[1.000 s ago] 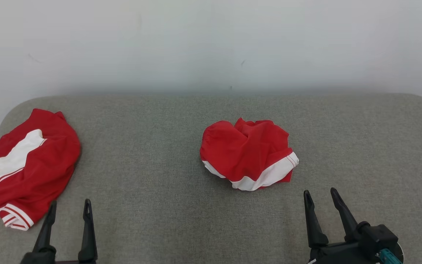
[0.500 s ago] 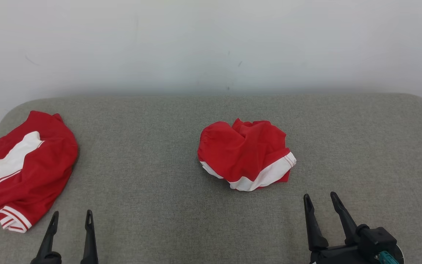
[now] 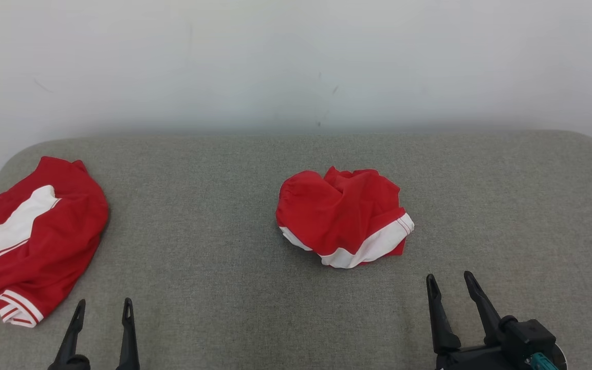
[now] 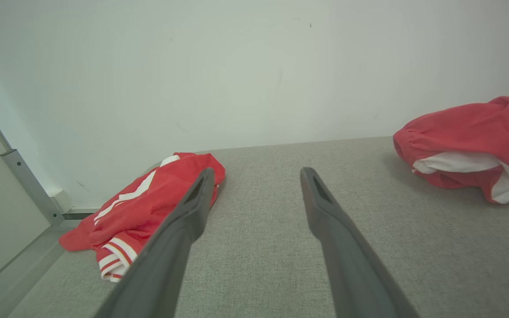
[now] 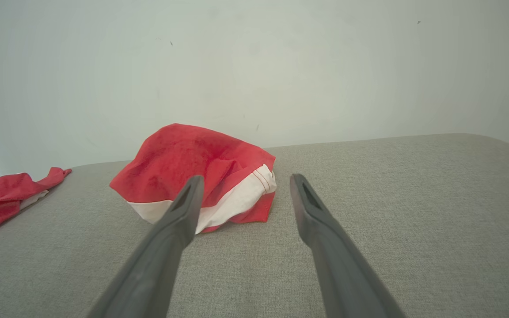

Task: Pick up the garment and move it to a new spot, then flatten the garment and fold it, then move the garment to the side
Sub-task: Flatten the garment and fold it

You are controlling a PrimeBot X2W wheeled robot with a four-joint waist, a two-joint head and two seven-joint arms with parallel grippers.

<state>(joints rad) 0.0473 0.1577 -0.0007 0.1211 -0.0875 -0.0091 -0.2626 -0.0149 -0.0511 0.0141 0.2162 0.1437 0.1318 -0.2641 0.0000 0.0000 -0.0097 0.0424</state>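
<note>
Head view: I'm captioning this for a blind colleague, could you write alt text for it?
A crumpled red garment with white trim lies mid-way across a grey padded surface, with a second red-and-white garment at its left edge. The left gripper and right gripper rest open and empty near the bottom corners, short of both garments.

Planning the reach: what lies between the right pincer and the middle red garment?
Bare grey fabric surface separates the right pincer from the garment, in head and right wrist views.
</note>
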